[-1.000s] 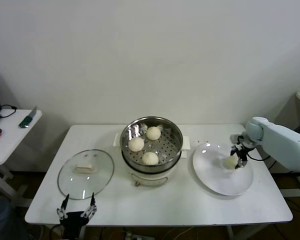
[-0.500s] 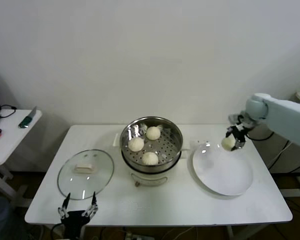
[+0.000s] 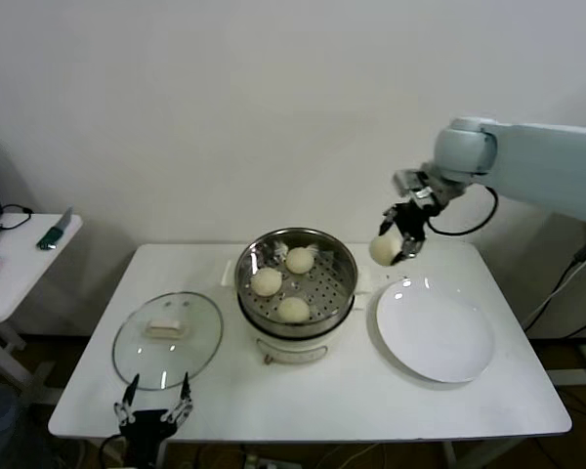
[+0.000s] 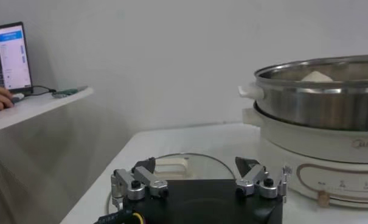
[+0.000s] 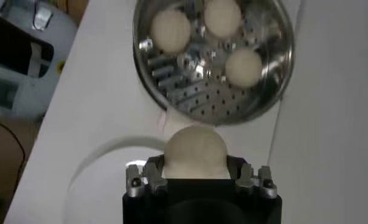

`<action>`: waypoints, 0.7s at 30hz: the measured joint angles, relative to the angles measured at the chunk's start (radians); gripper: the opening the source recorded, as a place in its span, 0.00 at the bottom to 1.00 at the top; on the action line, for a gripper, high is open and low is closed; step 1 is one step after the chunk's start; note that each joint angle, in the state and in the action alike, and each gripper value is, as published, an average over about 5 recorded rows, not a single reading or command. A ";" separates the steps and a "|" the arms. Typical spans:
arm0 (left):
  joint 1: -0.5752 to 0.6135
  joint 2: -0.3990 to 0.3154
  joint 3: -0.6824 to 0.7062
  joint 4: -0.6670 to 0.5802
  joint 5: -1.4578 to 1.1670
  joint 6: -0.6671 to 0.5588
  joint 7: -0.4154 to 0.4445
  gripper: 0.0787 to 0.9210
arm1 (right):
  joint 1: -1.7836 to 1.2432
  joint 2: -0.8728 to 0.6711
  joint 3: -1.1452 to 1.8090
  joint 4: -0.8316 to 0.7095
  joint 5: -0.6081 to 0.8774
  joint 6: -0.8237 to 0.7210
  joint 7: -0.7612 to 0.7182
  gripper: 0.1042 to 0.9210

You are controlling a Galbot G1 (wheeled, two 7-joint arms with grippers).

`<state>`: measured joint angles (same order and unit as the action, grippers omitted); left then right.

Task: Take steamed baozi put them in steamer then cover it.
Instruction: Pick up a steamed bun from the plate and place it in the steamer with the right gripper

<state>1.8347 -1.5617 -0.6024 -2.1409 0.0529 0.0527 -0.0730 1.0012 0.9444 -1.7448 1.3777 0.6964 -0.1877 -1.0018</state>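
- Since a second ago, the right hand [image 3: 398, 244] has lifted a bun [image 3: 384, 250] off the white plate [image 3: 436, 337] and carried it up and toward the steamer [image 3: 296, 280]; the plate now lies bare on the desk [image 3: 371, 401], below the hand and off to its outer side.
- Right hand: closed partway around the bun, one finger on each side, holding it in the air just outside the steamer's rim, on the plate side. In the right wrist view the bun [image 5: 194, 150] sits between the fingers [image 5: 148, 176], with the steamer [image 5: 213, 58] beyond it.
- Three more buns lie on the steamer's perforated floor, away from the right hand: one at the back [image 3: 300, 260], one toward the robot's left [image 3: 266, 281], one at the front [image 3: 293, 309].
- Steamer: uncovered, on its white pot base [image 3: 298, 344] at the middle of the desk.
- Glass lid [image 3: 167, 337]: flat on the desk, just ahead of the left hand, its pale handle [image 3: 162, 329] facing up.
- Left hand [image 3: 154, 415]: parked at the desk's near edge, fingers spread wide and holding nothing. The left wrist view shows the lid [image 4: 184, 167] just beyond its fingertips and the steamer [image 4: 320, 91] farther off to one side.
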 measured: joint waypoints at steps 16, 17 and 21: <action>0.000 0.003 -0.016 -0.006 -0.012 0.003 0.002 0.88 | -0.133 0.241 0.027 -0.067 0.021 -0.066 0.074 0.70; 0.000 0.004 -0.017 -0.006 -0.013 0.003 0.003 0.88 | -0.147 0.251 0.028 -0.079 0.012 -0.067 0.076 0.70; -0.003 0.006 -0.021 -0.006 -0.018 0.005 0.003 0.88 | -0.198 0.280 0.033 -0.122 -0.021 -0.072 0.084 0.70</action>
<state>1.8321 -1.5561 -0.6232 -2.1468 0.0353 0.0579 -0.0701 0.8031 1.2241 -1.7120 1.2553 0.6751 -0.2596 -0.9180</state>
